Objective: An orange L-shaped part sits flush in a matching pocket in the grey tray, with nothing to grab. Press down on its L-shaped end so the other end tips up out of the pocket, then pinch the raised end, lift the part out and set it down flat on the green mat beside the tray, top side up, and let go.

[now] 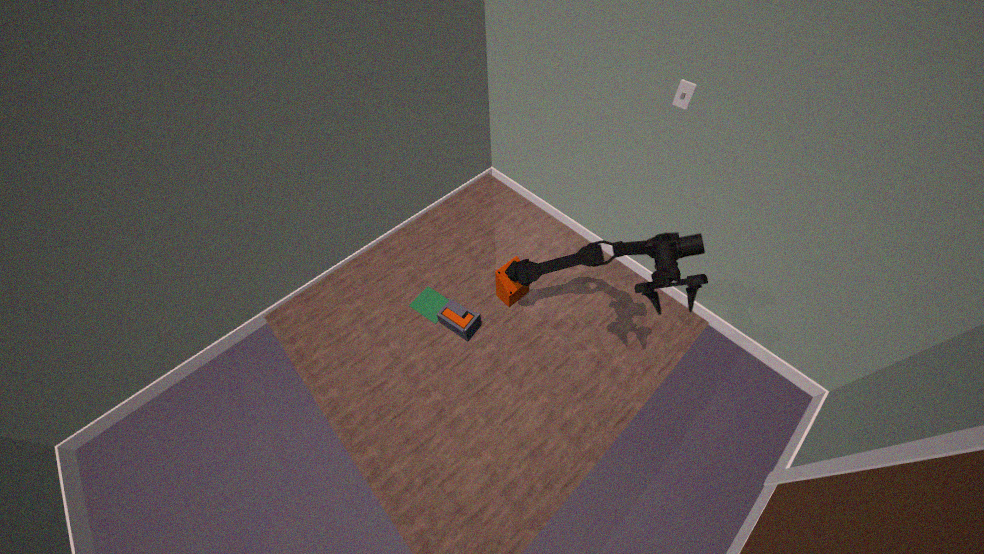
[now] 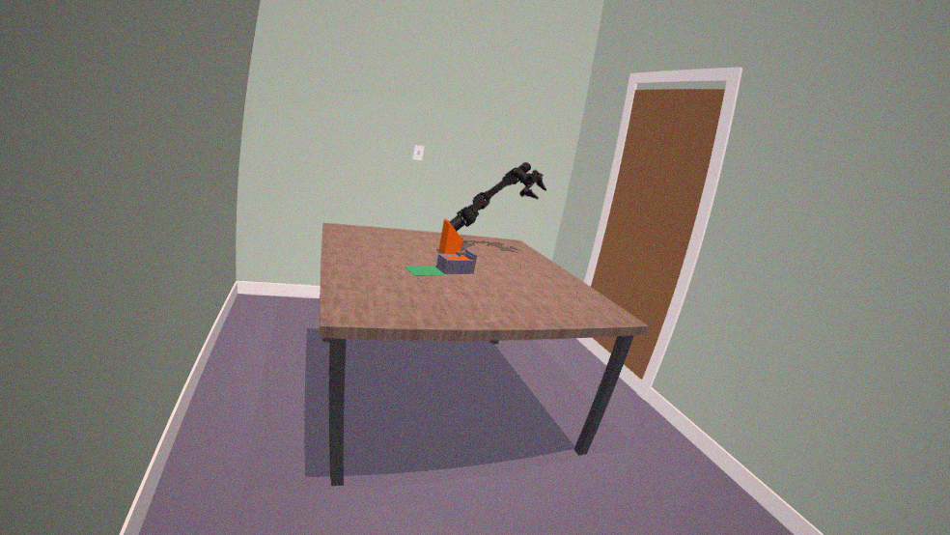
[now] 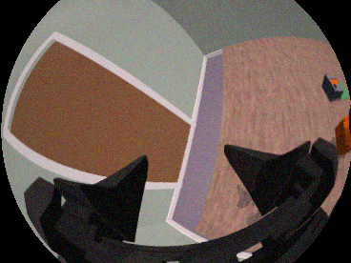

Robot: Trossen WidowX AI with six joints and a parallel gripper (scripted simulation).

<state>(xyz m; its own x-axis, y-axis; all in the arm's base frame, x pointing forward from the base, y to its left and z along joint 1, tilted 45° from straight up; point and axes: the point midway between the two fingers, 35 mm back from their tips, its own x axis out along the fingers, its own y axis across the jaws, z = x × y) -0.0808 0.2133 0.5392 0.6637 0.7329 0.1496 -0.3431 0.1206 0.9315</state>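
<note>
The tabletop is showing brown wood grain with a matt finish. The fingers are looking like dark matt plastic, while the orange part and grey tray are appearing like matt plastic, too.

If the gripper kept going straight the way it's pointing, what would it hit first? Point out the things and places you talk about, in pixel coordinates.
Probably the white door frame (image 1: 881,459) (image 2: 691,225) (image 3: 188,145); the gripper (image 1: 674,311) (image 2: 541,193) (image 3: 187,154) may clip the table (image 1: 516,385) (image 2: 465,298) (image 3: 267,95) edge first, as depth is unclear.

A brown door fills the left, wooden table right.
</note>
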